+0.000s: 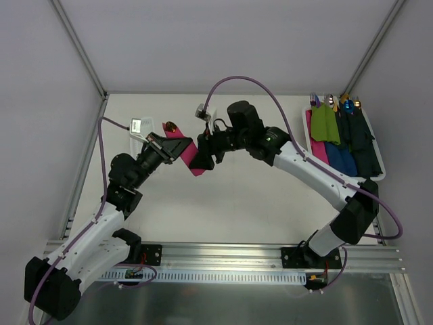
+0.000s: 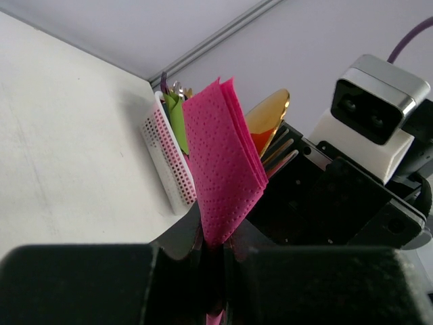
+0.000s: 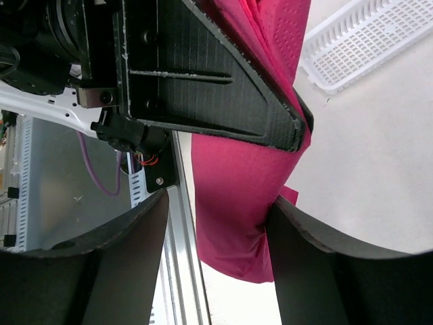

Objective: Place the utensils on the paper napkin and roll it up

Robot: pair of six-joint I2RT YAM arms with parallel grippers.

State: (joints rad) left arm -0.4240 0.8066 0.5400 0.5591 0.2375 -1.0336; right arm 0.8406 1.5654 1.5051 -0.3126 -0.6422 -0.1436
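My left gripper is shut on the folded magenta paper napkin and holds it above the table. In the left wrist view the jaws pinch it around its middle and the napkin stands up. A gold spoon and fork tines stick out behind it. They also show in the top view. The napkin holds them. My right gripper is open around the napkin's hanging end. Its right finger touches the paper.
A white tray at the back right holds green, blue and navy napkin rolls with coloured utensils; it also shows in the left wrist view. A white lattice basket lies on the table beyond my left gripper. Walls close in at the back.
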